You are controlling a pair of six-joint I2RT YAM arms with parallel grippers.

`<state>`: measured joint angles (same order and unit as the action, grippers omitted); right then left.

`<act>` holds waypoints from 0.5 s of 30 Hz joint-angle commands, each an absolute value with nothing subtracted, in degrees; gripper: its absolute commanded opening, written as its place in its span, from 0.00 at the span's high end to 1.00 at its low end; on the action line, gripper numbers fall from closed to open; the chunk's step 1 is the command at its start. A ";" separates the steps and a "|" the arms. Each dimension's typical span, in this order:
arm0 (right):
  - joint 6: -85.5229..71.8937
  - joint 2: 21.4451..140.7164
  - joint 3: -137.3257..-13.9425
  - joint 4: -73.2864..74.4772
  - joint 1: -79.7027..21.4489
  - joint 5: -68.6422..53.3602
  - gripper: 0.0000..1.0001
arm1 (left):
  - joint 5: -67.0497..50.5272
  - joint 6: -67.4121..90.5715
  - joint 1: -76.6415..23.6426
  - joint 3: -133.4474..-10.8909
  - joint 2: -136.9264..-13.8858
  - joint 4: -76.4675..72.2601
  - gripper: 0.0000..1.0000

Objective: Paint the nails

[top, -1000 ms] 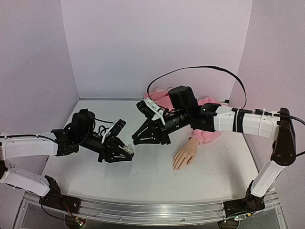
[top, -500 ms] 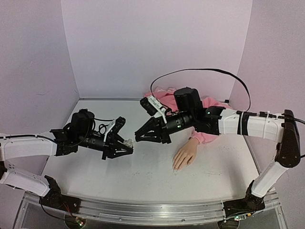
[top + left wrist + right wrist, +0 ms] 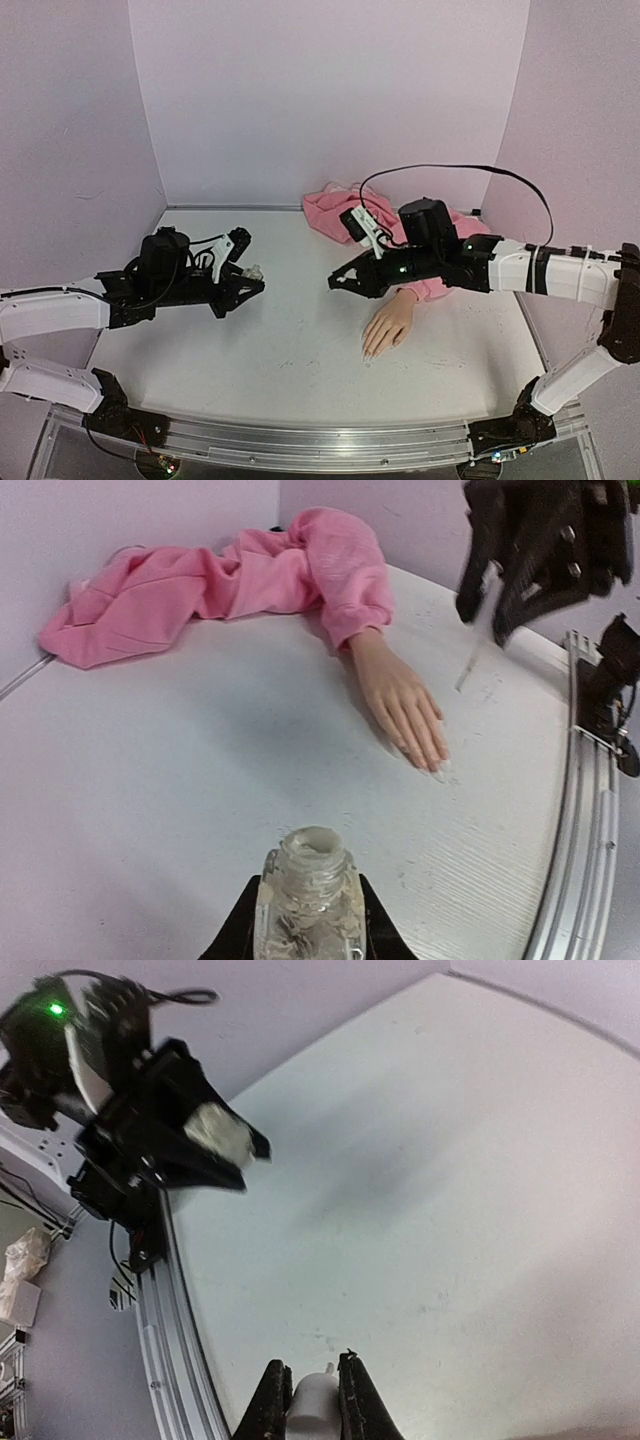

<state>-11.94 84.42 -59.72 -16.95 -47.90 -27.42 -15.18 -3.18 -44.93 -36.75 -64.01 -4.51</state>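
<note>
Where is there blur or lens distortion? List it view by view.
Top external: sharp, even light, soft shadows on the table. Left wrist: right claw blurred, rail bowed by the lens. Right wrist: left claw and its bottle smeared, table edge curved.

The white table (image 3: pixel 290 350) carries a beige mannequin hand (image 3: pixel 388 325), palm down at about 4 o'clock from its middle. The fingers and pale nails (image 3: pixel 438 767) point toward 7 o'clock. Its pink hoodie sleeve (image 3: pixel 327 208) lies bunched toward 1 o'clock by the back wall.
</note>
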 commanded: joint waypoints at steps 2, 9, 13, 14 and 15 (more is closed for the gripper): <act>-13.99 80.63 -53.64 -11.20 -48.32 -18.72 1.00 | -3.75 -2.55 -44.65 -41.88 -62.78 -5.69 1.00; -15.82 79.92 -47.07 -9.68 -48.32 -12.50 1.00 | 3.29 -2.85 -44.69 -43.93 -66.73 -5.72 1.00; -18.06 79.95 -43.89 -10.40 -48.49 -10.11 1.00 | 4.51 -2.75 -44.65 -43.83 -67.62 -6.31 1.00; -18.70 79.76 -43.20 -10.90 -48.62 -9.30 1.00 | 4.63 -2.73 -44.63 -43.76 -67.72 -6.46 1.00; -19.09 79.77 -42.74 -11.31 -48.90 -8.60 1.00 | 4.72 -2.86 -44.65 -43.69 -67.80 -6.68 1.00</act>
<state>-16.23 81.93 -44.53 -10.63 -48.10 -12.71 1.78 -2.98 -44.88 -41.25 -67.59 -3.97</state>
